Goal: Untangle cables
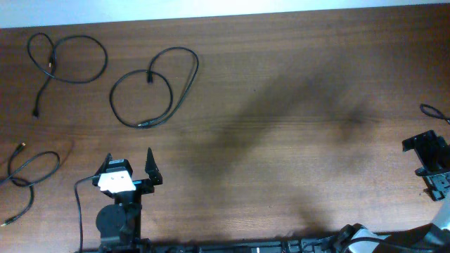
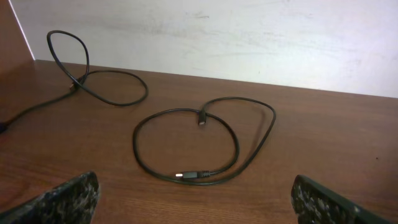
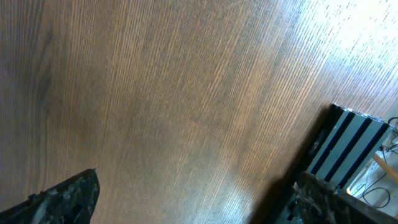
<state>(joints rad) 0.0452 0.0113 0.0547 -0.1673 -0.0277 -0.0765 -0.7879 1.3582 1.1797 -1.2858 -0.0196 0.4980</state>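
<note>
A wooden table [image 1: 281, 105] is carrying three separate black cords. The left gripper [image 1: 129, 160] is pointing across it with fingers spread wide, gripping nothing. The middle cable [image 1: 151, 88] is lying in a loop just ahead of the left gripper. The far cable [image 1: 67, 60] is lying further ahead and to its left. The side cable [image 1: 28, 176] is lying beside it on its left. The right gripper [image 3: 196, 177] is sitting well to its right, fingers apart and empty.
</note>
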